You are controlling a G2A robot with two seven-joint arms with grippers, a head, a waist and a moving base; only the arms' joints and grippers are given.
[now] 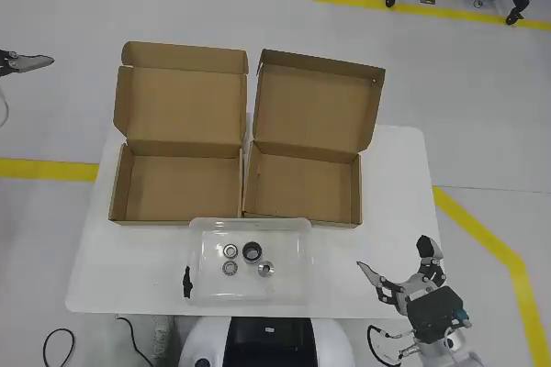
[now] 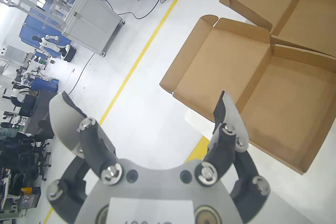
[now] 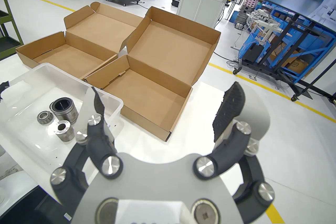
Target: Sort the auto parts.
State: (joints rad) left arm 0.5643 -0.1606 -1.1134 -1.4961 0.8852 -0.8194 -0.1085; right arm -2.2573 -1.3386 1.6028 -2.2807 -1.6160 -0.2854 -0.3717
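Observation:
A clear plastic tray [image 1: 294,229] [image 3: 115,101] at the table's front middle holds metal parts: a dark bearing sleeve [image 1: 253,250] [image 3: 64,109], two roller bearing rings [image 1: 230,267] [image 3: 45,117] and a steel bushing [image 1: 264,269] [image 3: 63,130]. A small black part [image 1: 186,282] [image 3: 3,88] lies on the table left of the tray. My right gripper [image 1: 395,257] [image 3: 164,88] hangs open over the front right corner, right of the tray and holding nothing. My left gripper [image 1: 28,57] [image 2: 143,96] is open and out over the floor, far left of the table.
Two open cardboard boxes stand side by side behind the tray, the left box [image 1: 174,188] [image 2: 275,104] [image 3: 68,54] and the right box [image 1: 303,188] [image 2: 302,17] [image 3: 149,96], lids folded back. The white table [image 1: 395,183] is bare at right. A yellow floor line [image 1: 37,169] runs alongside.

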